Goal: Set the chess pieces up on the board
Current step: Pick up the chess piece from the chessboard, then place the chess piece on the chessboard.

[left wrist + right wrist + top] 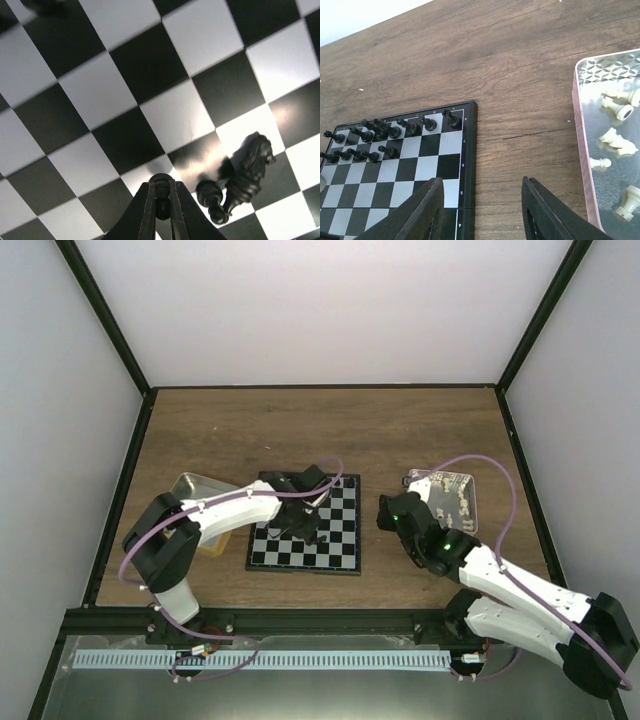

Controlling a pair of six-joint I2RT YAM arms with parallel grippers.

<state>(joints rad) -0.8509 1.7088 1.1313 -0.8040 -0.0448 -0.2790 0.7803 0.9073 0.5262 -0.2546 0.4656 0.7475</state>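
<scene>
Left gripper (161, 186) at the bottom of the left wrist view: fingers clenched on a small black piece (161, 202), held over the board (100, 95). Type of piece: cannot tell. Just to its right, a black knight (250, 170) and a black pawn (212, 197) sit close together on the squares. Touching or apart: cannot tell.

Top view: board at the centre of the table (330, 430), left arm (230, 512) reaching over its left half. Yellow-rimmed tray (190, 483) near the table's left edge, pinkish tray (470, 502) near the right edge.

Right gripper (482, 200): fingers spread, nothing between them, over the bare table between the board and the pinkish tray. Remaining chess pieces (385, 130) stand in two rows along the board's far edge, back row ending at the far right corner. White pieces (615, 140) lie loose in the pinkish tray.
</scene>
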